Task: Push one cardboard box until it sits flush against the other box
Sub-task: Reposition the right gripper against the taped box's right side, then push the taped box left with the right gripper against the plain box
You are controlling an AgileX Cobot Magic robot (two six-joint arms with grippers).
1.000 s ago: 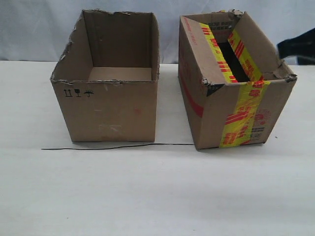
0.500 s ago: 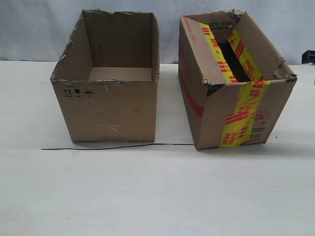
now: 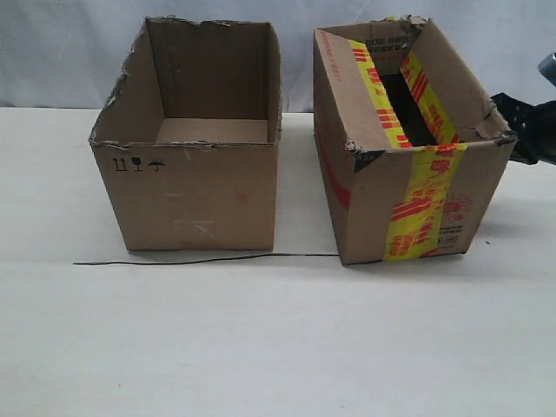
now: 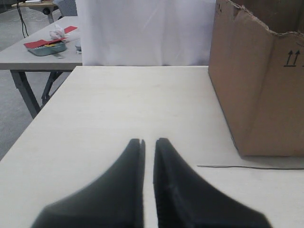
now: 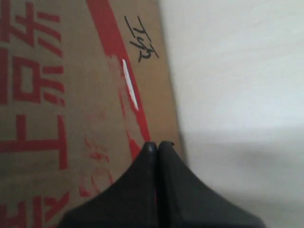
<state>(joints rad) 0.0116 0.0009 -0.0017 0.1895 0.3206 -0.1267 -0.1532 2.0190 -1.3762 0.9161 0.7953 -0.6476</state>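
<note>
The taped cardboard box [image 3: 408, 148] stands at the right in the exterior view, with yellow tape, red stripes and red lettering. The plain brown box [image 3: 193, 139], with ragged top edges and small black symbols, stands to its left, and a gap of table shows between them. My right gripper [image 3: 504, 113] is shut and its tips press on the taped box's right side [image 5: 71, 95], by a red band; in the right wrist view the gripper [image 5: 157, 144] holds nothing. My left gripper [image 4: 148, 141] hovers over bare table with only a thin slit between its fingers, left of the plain box [image 4: 261, 85].
A thin dark wire [image 3: 208, 259] lies on the white table [image 3: 278, 339] along the fronts of both boxes. A white curtain [image 3: 52, 52] hangs behind. Off the table's left edge, another table with a tray [image 4: 45, 46] shows in the left wrist view.
My right arm, almost out of the exterior view half a second ago, has come back in from the right to the taped box's side. That box has shifted slightly left.
</note>
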